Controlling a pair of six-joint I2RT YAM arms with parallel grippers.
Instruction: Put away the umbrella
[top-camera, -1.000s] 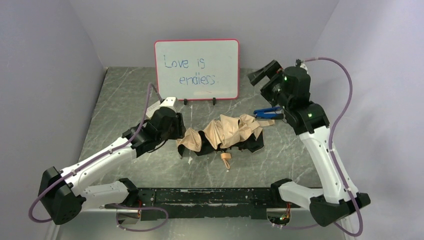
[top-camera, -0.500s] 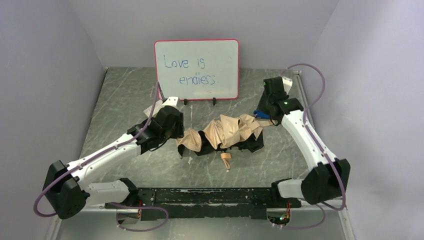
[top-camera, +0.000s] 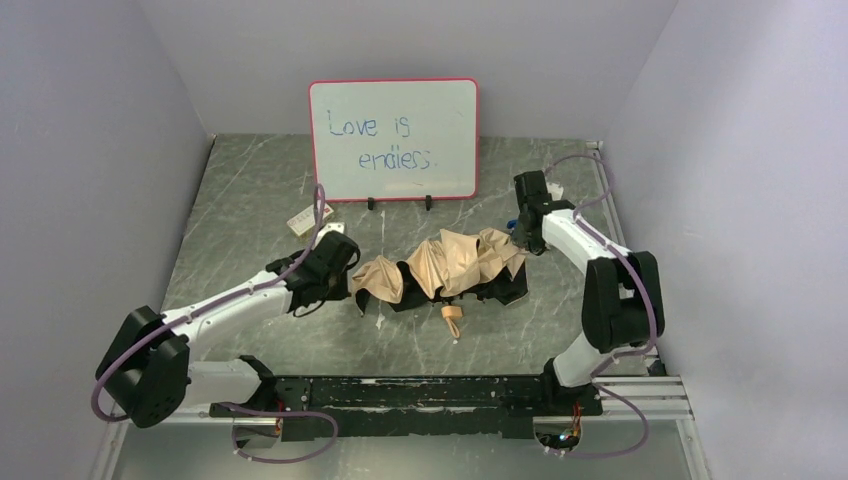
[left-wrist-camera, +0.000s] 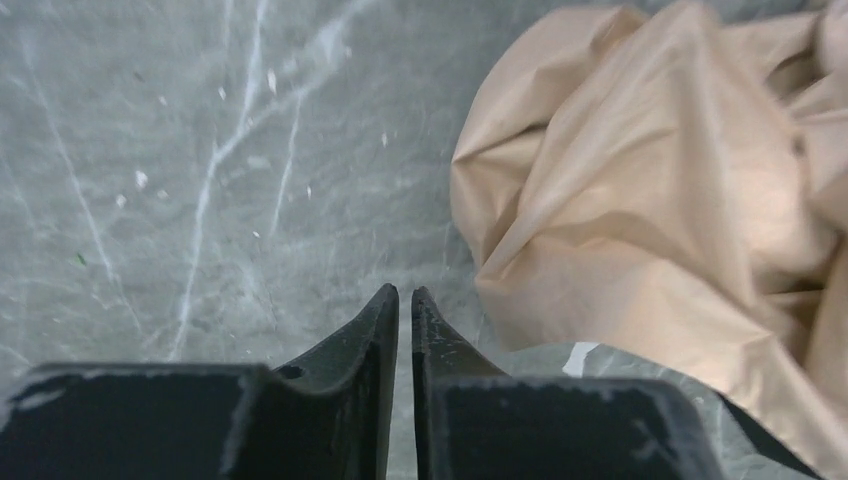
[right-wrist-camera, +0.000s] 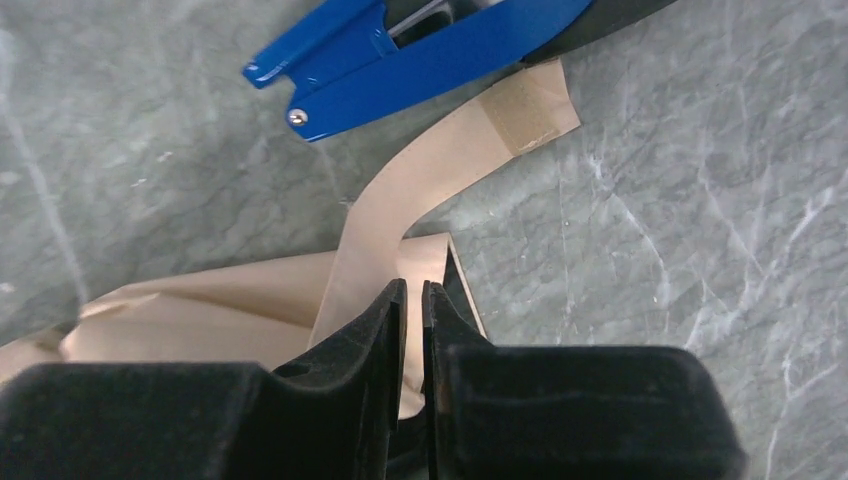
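**While the umbrella lies crumpled mid-surface, both claws sit nearly closed at its two ends**

Although the canopy is collapsed, the umbrella (top-camera: 445, 265) is far from stowed: it sprawls as a loose tan-and-black heap in the middle of the surface (top-camera: 250, 200), in front of the whiteboard. Its long axis runs left to right, roughly along the near edge, with the left end a touch nearer the arms. The pale handle (top-camera: 452, 317) pokes out of the middle towards the arm bases.

The left claw (left-wrist-camera: 405, 295) hangs just beside the heap's left edge, its jaws drawn to a thin slit with nothing between them. The right claw (right-wrist-camera: 413, 290) is equally narrow at the far right end, its tips over the tan closure strap (right-wrist-camera: 440, 170), near a blue clip tool (right-wrist-camera: 420, 50). Whether any fabric is pinched there I cannot tell.

To my eye this is the gathering step. Next, the loose folds need bunching in round the shaft, so the strap can wrap them.
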